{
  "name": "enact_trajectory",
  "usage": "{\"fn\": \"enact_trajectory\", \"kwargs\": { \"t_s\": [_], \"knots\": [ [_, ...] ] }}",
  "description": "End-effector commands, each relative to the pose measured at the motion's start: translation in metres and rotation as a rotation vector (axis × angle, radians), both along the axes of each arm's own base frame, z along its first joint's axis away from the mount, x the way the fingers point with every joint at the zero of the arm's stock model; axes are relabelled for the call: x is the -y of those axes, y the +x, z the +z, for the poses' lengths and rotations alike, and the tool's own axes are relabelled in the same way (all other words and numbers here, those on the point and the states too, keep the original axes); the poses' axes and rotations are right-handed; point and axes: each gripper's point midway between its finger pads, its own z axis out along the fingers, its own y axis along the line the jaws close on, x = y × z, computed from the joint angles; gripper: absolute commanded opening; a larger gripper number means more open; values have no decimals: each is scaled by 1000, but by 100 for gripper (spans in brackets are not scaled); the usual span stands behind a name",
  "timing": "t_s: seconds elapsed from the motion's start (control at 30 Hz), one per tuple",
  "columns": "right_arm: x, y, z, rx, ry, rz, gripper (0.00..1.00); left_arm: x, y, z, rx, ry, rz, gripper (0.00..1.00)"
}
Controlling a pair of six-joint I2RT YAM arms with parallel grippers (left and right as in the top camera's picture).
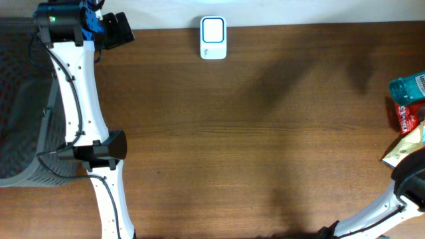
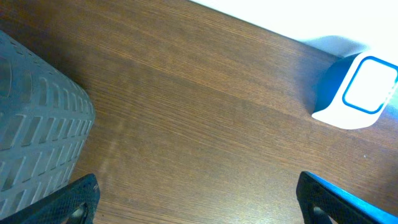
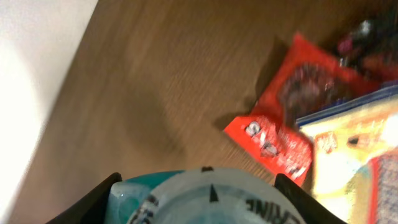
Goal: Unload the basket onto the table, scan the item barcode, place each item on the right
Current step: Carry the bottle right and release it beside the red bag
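Note:
A teal bottle [image 3: 186,199] with a white round label fills the bottom of the right wrist view. My right gripper [image 3: 198,186] is shut on it, one dark finger against each side. In the overhead view the bottle [image 1: 408,87] lies at the table's right edge, and only part of the right arm [image 1: 406,182] shows. The white and blue barcode scanner [image 1: 213,38] stands at the table's far edge; the left wrist view has the scanner [image 2: 357,93] at upper right. My left gripper [image 2: 199,208] is open over bare wood, left of the scanner, holding nothing.
A red snack packet [image 3: 280,118] and a yellow packet [image 3: 351,155] lie just in front of the bottle, at the right edge of the table [image 1: 265,133]. A grey ribbed basket [image 1: 20,119] stands off the left side, close to the left arm.

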Motion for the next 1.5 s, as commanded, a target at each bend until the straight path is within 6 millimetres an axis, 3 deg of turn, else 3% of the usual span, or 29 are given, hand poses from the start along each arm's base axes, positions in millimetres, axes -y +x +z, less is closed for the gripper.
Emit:
{"fn": "enact_trajectory", "kwargs": {
  "t_s": [0.0,0.07,0.2,0.4,0.57,0.8,1.03,1.13,1.27,1.47],
  "knots": [
    [15,-5,5,-182,-288,84,58,-4,-2,5,7,7,20,99],
    [28,-7,12,-271,-433,72,60,-4,-2,4,7,7,20,99],
    [28,20,6,-220,-473,161,67,-4,-2,5,7,7,20,99],
    [34,54,-43,-164,-418,213,70,-4,-2,5,7,7,20,99],
    [44,74,-66,-146,-460,277,73,-4,-2,5,7,7,20,99],
    [46,94,-57,-55,-493,300,75,-4,-2,5,7,7,20,99],
    [40,90,-58,-67,-477,326,79,-3,-2,5,7,7,17,99],
    [38,85,-36,-54,-494,319,85,-3,-2,5,7,7,18,99],
    [34,79,17,7,-560,297,93,-3,-2,5,7,7,18,99],
    [12,47,155,182,-731,239,99,-3,-2,5,7,7,18,99]
  ]
}}
